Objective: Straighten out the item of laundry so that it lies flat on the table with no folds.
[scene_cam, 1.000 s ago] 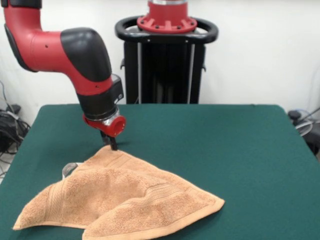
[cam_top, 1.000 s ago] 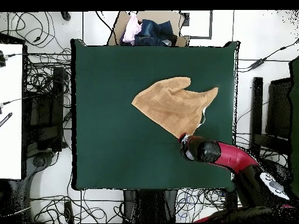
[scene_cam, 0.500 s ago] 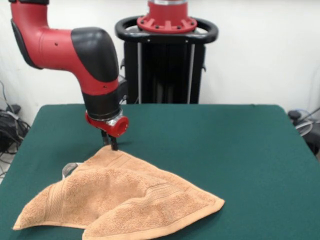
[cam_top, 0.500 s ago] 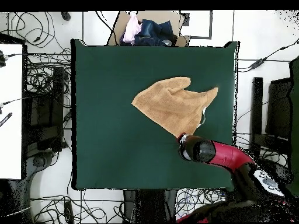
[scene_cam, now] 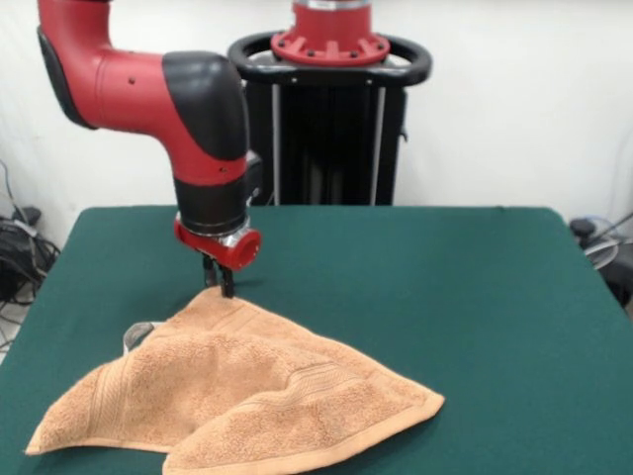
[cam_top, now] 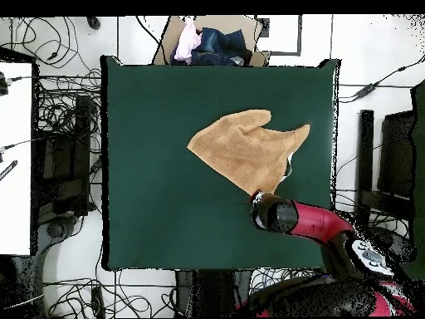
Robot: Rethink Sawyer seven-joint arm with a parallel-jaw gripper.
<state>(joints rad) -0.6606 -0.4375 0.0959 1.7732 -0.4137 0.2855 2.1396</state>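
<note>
A light orange-tan terry-cloth hand towel [scene_cam: 237, 396] lay crumpled on the large table covered in dark green felt-like cloth [scene_cam: 445, 297], towards the front view's lower left. It was not flat. One part was doubled over another, so that it made a rough triangle with a pointed corner facing the red and black robot arm [scene_cam: 148, 89]. That placing looked deliberate: the small dark gripper [scene_cam: 220, 282] stood at the very tip of this corner, touching or just above it, probably because a free corner is the easiest place to catch a folded cloth and draw it open. The claw was mostly closed, but whether it was already pinching the cloth could not be told.

The towel's pile looked thick, soft and looped, with flatter woven band stripes crossing it near the ends and a neat stitched hem round the edge. A small pale tag [scene_cam: 138, 332] poked out at the side. Seen from overhead, the towel [cam_top: 245, 149] sat right of the table's centre, with the arm's rounded black and red wrist [cam_top: 274, 214] over its lower corner.
</note>
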